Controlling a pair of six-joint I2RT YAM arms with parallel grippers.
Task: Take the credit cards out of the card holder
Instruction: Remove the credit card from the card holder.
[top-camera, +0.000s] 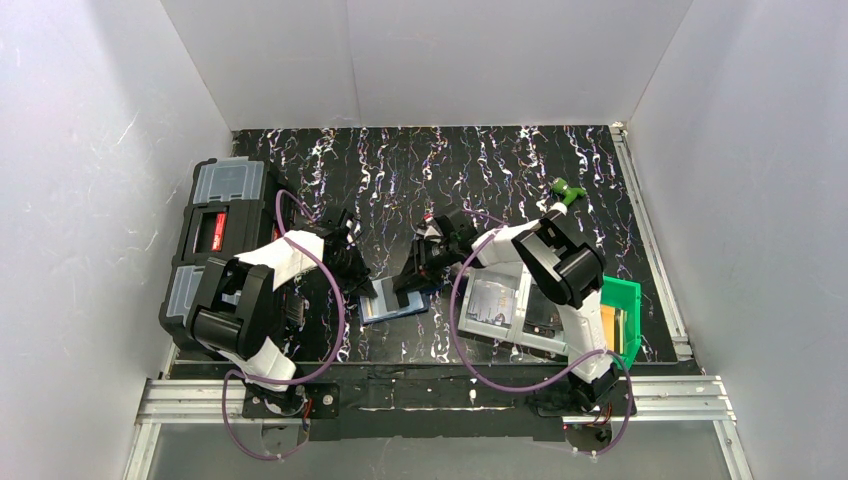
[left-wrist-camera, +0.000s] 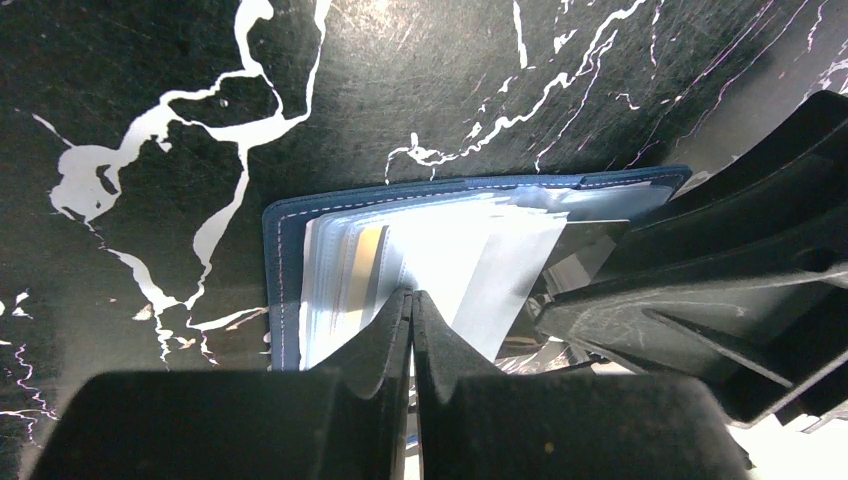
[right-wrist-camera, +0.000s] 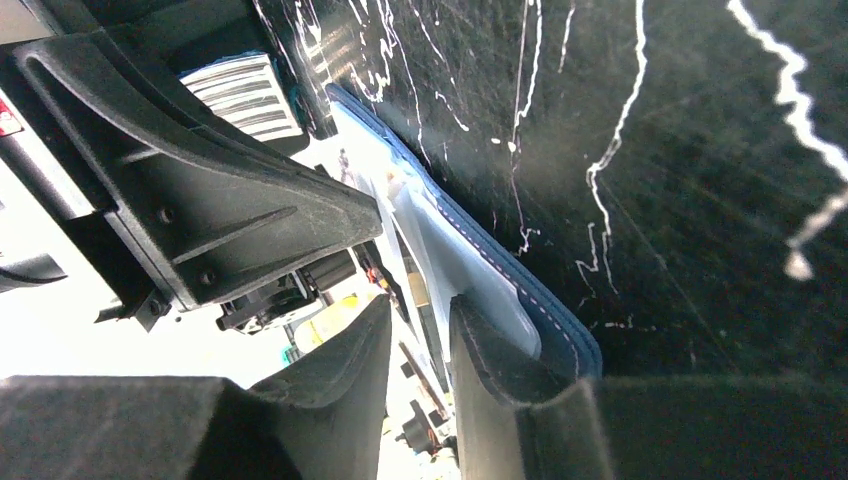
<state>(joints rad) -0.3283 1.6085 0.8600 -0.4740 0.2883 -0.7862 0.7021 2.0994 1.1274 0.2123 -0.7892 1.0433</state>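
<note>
The navy card holder (top-camera: 395, 303) lies open on the black marbled mat between both arms, its pale clear sleeves (left-wrist-camera: 450, 250) fanned upward. A gold-tan credit card (left-wrist-camera: 368, 265) shows inside one sleeve. My left gripper (left-wrist-camera: 412, 295) is shut, its tips resting against the sleeves with nothing visibly pinched. My right gripper (right-wrist-camera: 420, 320) stands partly open at the holder's other end. One of its fingers (right-wrist-camera: 490, 350) lies against the inner sleeve beside the navy cover (right-wrist-camera: 545, 300). Thin sleeve or card edges run through the gap, untouched by the other finger.
A black toolbox (top-camera: 215, 240) with clear lids stands at the left. A green bin (top-camera: 625, 310) and a clear flat case (top-camera: 495, 305) lie at the right, under the right arm. A small green object (top-camera: 568, 190) sits further back. White walls enclose the mat.
</note>
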